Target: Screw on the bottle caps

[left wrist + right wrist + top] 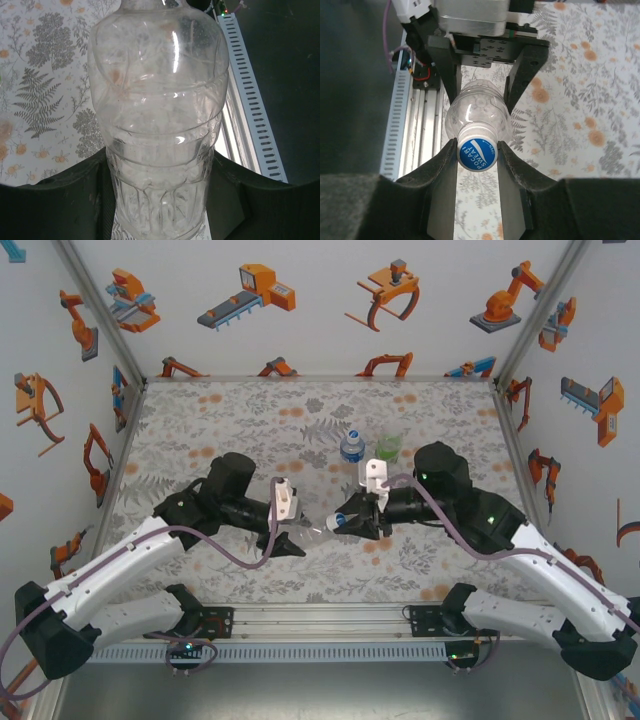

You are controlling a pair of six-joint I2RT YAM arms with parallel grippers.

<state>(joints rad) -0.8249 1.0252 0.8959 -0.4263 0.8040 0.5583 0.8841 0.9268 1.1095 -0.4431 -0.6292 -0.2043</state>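
A plain clear bottle (160,100) is held tilted between the two arms, above the table. My left gripper (159,170) is shut on its ribbed lower body, also seen as the bottle (477,107) from the other end. A white-sided cap (477,152) with a blue printed top sits on the bottle's neck. My right gripper (477,159) is shut on that cap, one pad on each side. From above, the left gripper (292,538) and right gripper (340,524) face each other with the bottle (318,531) between. A blue-label bottle (351,447) and a green-tinted bottle (388,446) stand upright behind.
The floral table cover (200,430) spreads to the left and back. A metal rail (320,618) with a slotted grille runs along the near edge, in front of the held bottle. Printed walls enclose the table on three sides.
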